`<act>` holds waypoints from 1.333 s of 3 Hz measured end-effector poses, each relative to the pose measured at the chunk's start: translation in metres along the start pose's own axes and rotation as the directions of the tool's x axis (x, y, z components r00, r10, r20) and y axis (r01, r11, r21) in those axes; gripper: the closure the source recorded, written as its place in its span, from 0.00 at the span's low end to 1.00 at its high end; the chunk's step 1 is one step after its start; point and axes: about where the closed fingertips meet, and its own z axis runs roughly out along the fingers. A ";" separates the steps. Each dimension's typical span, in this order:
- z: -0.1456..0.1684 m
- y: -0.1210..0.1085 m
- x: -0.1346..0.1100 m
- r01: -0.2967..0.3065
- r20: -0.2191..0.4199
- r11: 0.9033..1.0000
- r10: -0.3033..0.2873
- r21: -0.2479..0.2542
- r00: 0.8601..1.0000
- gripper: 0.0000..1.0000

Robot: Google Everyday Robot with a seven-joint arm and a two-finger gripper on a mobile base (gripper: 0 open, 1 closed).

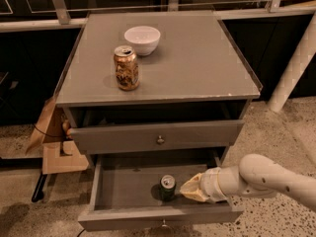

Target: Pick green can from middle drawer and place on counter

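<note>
The green can (167, 187) stands upright in the open middle drawer (123, 189), near its front and right of centre, its silver top showing. My gripper (186, 189) reaches in from the right on the white arm. Its pale tip sits just right of the can, very close to it. The counter (197, 58) is the grey cabinet top above.
A gold-brown patterned can (126, 67) and a white bowl (142, 39) stand on the counter's left half. The upper drawer (158, 136) is slightly open above the middle one. Cardboard (52, 142) lies left of the cabinet. A white post (296, 63) stands at right.
</note>
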 end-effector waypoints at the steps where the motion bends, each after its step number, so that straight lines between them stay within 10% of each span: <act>1: 0.012 -0.003 0.004 0.001 0.016 1.000 -0.001 -0.011 1.000 0.39; 4: 0.048 -0.022 0.009 -0.005 0.058 1.000 0.005 0.001 0.998 0.28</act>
